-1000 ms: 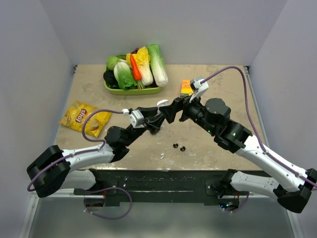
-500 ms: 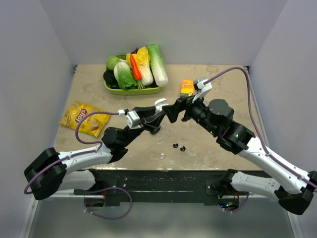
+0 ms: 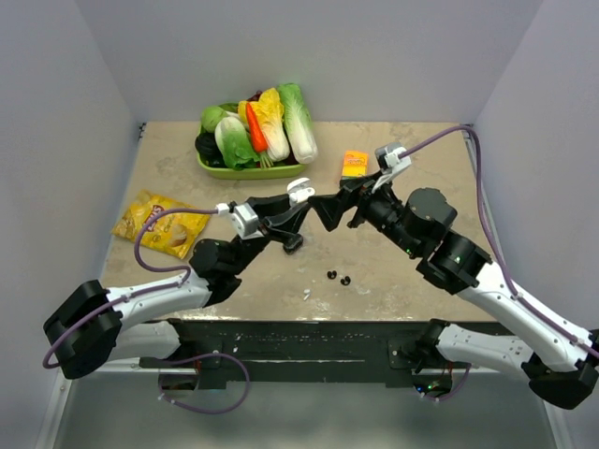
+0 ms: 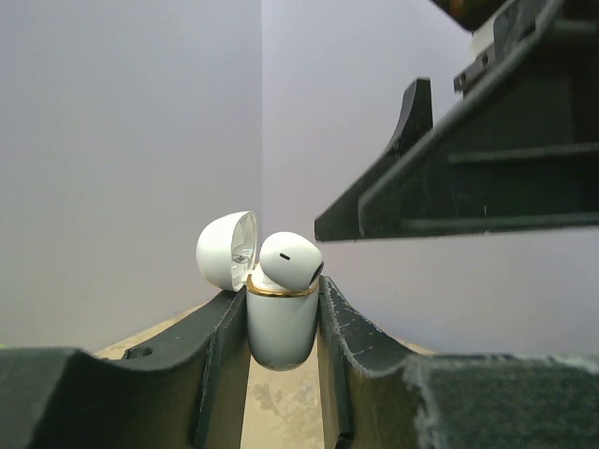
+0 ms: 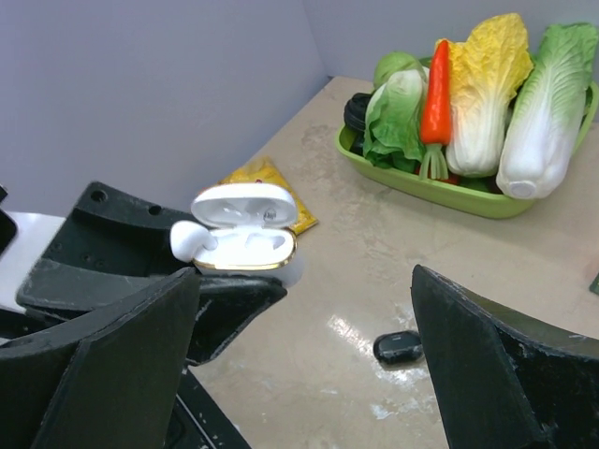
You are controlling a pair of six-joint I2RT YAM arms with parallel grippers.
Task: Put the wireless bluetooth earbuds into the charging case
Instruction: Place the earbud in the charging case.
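Both arms have risen slightly. Your left claw (image 4: 279, 313) pinches the open charging case (image 4: 281, 337), with a white earbud (image 4: 290, 262) perched unseated on its rim. Your right claw (image 5: 299, 290) gapes wide and empty just beside it. Seating looks unfinished, so press that bud home next. The black earbuds (image 3: 339, 278) wait well below both claws.

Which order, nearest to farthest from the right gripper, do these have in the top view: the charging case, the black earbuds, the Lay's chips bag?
From the right gripper:
1. charging case, just left of it, held in the left gripper.
2. black earbuds, on the table, toward the arm bases.
3. Lay's chips bag, far at the left edge.
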